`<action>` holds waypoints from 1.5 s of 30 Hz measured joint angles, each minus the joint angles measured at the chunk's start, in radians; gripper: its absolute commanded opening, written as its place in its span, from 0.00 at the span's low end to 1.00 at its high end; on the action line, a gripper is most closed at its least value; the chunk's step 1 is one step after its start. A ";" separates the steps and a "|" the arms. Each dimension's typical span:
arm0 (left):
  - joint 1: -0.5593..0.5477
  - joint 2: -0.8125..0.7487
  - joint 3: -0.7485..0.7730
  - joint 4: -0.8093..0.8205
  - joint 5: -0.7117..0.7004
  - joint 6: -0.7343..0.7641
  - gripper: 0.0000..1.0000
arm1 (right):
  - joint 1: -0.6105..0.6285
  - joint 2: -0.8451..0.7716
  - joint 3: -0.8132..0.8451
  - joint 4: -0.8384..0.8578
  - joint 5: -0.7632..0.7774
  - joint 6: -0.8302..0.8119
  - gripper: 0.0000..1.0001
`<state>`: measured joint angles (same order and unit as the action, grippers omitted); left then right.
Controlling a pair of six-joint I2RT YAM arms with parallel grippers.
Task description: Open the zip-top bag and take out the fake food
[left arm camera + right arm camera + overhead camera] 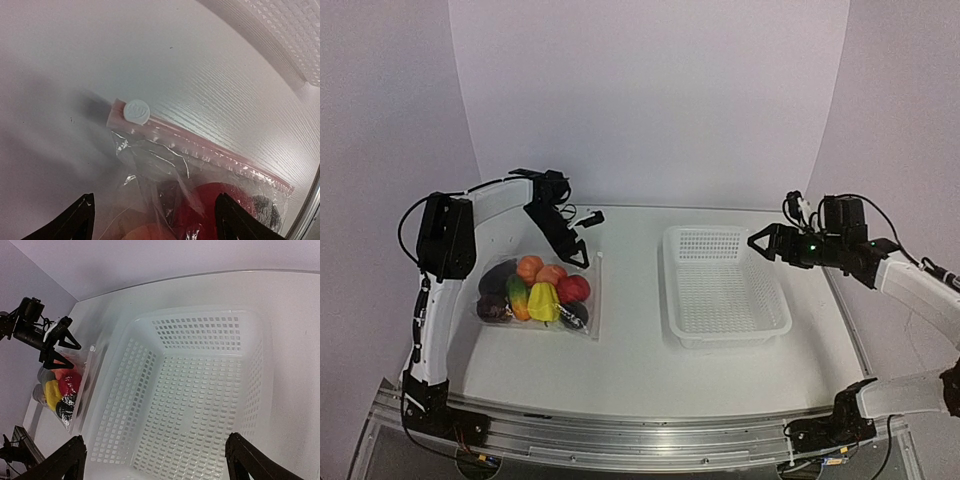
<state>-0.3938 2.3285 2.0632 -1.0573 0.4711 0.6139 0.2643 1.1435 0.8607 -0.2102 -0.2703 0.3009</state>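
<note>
A robotics lab cell: a white counter (pixel 640 345) boxed in by plain white backdrop panels (pixel 650 100), an aluminium rail (pixel 640 438) along its near edge carrying two cabled robot arms (pixel 435 310).

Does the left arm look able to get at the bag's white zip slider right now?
Probably yes. The left gripper hangs open just short of the white slider at the corner of the zip-top bag, with nothing lying between them.
</note>
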 measured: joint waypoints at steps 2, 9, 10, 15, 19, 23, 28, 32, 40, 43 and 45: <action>-0.003 0.011 0.000 -0.027 0.003 0.017 0.50 | 0.018 0.016 0.019 -0.001 0.006 0.000 0.93; -0.013 0.048 0.001 -0.084 0.023 0.039 0.00 | 0.068 0.065 0.103 -0.016 0.015 0.001 0.93; -0.014 0.048 0.001 -0.084 0.022 0.036 0.00 | 0.075 0.070 0.118 -0.020 0.018 0.002 0.93; -0.013 -0.012 -0.040 0.024 0.000 -0.050 0.00 | 0.124 0.112 0.220 -0.034 0.028 0.020 0.93; -0.012 -0.221 -0.210 0.179 -0.013 -0.094 0.00 | 0.189 0.182 0.342 -0.041 0.030 0.035 0.92; -0.012 -0.527 -0.433 0.334 -0.011 -0.073 0.00 | 0.292 0.283 0.490 -0.042 0.033 0.041 0.92; -0.013 -0.876 -0.731 0.533 0.005 0.001 0.00 | 0.476 0.493 0.709 -0.029 0.018 -0.013 0.97; -0.017 -1.002 -0.883 0.647 0.015 0.021 0.00 | 0.587 0.668 0.858 -0.029 -0.013 -0.087 0.98; -0.020 -1.080 -0.995 0.784 -0.004 0.015 0.00 | 0.677 0.852 1.011 -0.041 -0.060 -0.201 0.97; -0.020 -1.114 -1.018 0.814 -0.003 0.015 0.00 | 0.678 0.874 1.033 -0.039 -0.042 -0.218 0.95; -0.020 -1.136 -1.031 0.827 0.001 0.016 0.00 | 0.677 0.886 1.050 -0.039 -0.029 -0.226 0.94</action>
<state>-0.4137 1.1929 1.0325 -0.2302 0.4717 0.6295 0.9408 2.0298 1.9105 -0.2488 -0.2998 0.0746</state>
